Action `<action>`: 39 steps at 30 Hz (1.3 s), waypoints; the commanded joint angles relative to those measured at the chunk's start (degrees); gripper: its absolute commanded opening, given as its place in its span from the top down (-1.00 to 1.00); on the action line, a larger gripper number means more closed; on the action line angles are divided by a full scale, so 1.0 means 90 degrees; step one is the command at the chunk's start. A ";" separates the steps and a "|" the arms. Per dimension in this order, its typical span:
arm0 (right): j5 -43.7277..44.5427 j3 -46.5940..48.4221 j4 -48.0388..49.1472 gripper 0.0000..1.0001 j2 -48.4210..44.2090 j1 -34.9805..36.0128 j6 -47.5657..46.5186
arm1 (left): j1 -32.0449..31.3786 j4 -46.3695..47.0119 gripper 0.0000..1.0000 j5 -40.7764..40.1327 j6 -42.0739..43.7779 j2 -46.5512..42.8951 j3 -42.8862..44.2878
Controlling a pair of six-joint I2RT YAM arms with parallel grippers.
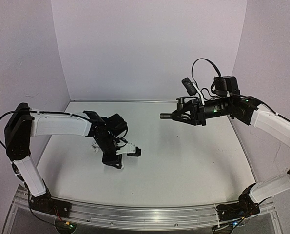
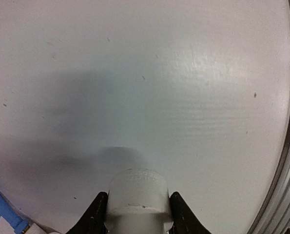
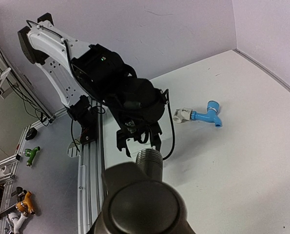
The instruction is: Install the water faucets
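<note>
Counter [image 1: 183, 165]: white, walled on three sides, with a metal rail along the near edge where both arm bases are bolted.
Left gripper [image 1: 131, 152]: low over the left half of the counter, nearer the near edge than the far one. Its black fingers [image 2: 97, 214] are drawn in against both sides of a white pipe fitting [image 2: 137, 183], which it has in its hold.
White pipe fitting: a short round-bodied piece standing out past the fingertips. Whether it rests on the counter or is held just clear of it cannot be told.
Right gripper [image 1: 183, 115]: held high above the counter's right half and pointed toward the left wall. It is closed down on the grey metal faucet [image 1: 167, 116].
Grey metal faucet: carried in the air and lying level, with its free end sticking out leftward from the right gripper. The right wrist view shows a round cap close to the lens and a threaded end beyond it.
Blue faucet [image 3: 209, 113]: lying on its side on the left half of the counter, beside the left arm's wrist. From above the arm hides most of it.
Second white fitting [image 3: 183, 114]: touching one end of the blue faucet. Whether the two are joined cannot be told.
</note>
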 commanded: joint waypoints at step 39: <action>0.0919 0.3954 -0.2475 1.00 0.0520 -0.0211 -0.2899 | 0.1103 0.5466 1.00 0.4511 -0.8035 -0.2930 0.0323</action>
